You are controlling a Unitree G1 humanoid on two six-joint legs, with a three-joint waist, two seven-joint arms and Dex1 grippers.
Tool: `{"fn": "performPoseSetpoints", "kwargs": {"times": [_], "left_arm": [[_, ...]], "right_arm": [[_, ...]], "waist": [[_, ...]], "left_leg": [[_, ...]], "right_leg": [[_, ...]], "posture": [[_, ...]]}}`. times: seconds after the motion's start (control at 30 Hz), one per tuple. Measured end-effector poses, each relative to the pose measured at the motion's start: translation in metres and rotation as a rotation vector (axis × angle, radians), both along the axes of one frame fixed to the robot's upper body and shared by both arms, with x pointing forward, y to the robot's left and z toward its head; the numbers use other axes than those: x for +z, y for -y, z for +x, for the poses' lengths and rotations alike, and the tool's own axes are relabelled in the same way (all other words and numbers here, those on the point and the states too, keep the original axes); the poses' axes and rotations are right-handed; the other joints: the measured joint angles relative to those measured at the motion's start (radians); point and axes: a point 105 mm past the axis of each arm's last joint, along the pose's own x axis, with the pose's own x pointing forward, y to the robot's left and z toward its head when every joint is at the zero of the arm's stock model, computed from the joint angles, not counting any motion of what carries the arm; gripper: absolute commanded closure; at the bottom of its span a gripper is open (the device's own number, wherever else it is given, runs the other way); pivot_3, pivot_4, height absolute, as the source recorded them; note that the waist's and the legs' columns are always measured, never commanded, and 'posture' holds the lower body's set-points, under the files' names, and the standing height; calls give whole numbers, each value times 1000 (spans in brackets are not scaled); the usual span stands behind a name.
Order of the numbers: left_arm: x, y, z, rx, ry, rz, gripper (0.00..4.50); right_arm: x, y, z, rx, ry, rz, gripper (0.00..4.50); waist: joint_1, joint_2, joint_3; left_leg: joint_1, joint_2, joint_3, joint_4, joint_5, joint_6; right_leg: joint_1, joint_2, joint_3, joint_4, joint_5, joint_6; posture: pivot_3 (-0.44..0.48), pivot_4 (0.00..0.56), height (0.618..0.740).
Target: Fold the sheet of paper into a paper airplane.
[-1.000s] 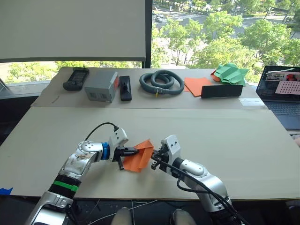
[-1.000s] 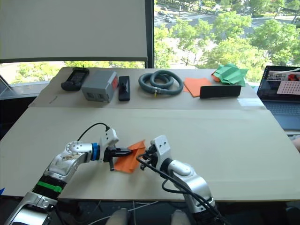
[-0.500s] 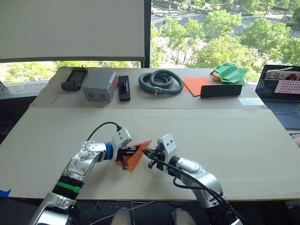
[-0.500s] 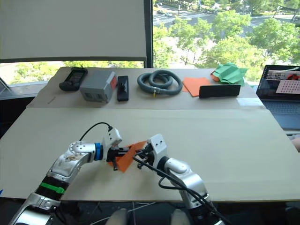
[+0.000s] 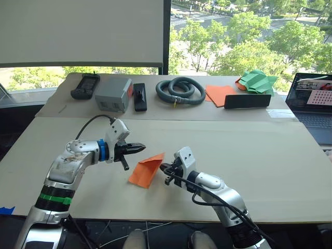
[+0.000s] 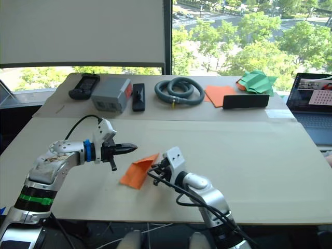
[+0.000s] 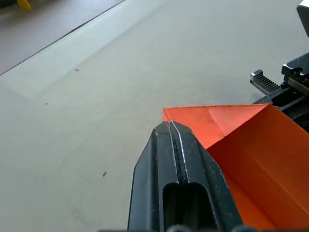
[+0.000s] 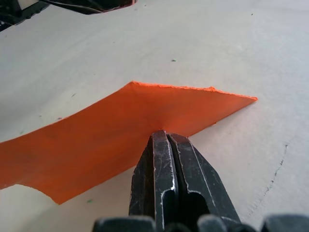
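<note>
Left end effector (image 5: 136, 147) off paper (image 5: 147, 170)

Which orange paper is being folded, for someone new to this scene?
On the near table, between the two arms, lies the sheet of paper, just ahead of the right tool. Unlike the flat orange sheet on the far table by the grey hose, it is creased into a narrow wedge.
</note>
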Motion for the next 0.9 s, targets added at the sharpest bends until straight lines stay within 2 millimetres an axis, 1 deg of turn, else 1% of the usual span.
{"fn": "performPoseSetpoints", "kwargs": {"times": [0.1,0.17,0.23,0.43,0.63,0.77,0.9], "left_arm": [[-32,17,-2,-39,-75,10,4479],[-46,22,-4,-56,-109,22,4479],[-52,22,-5,-64,-115,33,4479],[-55,22,-4,-71,-100,44,4479],[-56,20,-5,-66,-105,38,4479],[-55,8,-7,-30,-103,43,4479],[-53,-10,-12,20,-109,67,4479]], "right_arm": [[0,0,0,-3,0,0,4500],[0,0,0,-4,1,0,4500],[0,0,1,-6,2,-1,4500],[10,-7,5,5,32,10,4500],[13,-25,14,34,41,8,4500],[10,-33,21,44,42,-17,4500],[-4,-36,24,43,2,-48,4500]], "waist": [[0,-1,0],[-2,-2,0],[-5,-2,0],[-5,-2,0],[-7,-2,0],[-13,-2,0],[-25,-2,0]], "left_leg": [[-1,0,0,0,1,1],[-1,0,-1,0,1,1],[0,1,-1,0,1,2],[3,1,-2,0,-1,-2],[4,1,-2,0,1,1],[5,1,-2,0,1,1],[5,1,-2,-1,1,1]], "right_leg": [[0,1,1,3,0,0],[0,2,2,7,0,0],[-1,3,3,11,-1,-2],[-2,3,2,10,-1,-2],[-1,3,2,11,-1,-2],[-1,3,2,12,-1,-2],[-1,3,3,13,-1,-2]], "posture": [[0,150,704],[0,150,704],[0,150,704],[0,150,704],[0,150,704],[0,150,704],[0,150,704]]}}
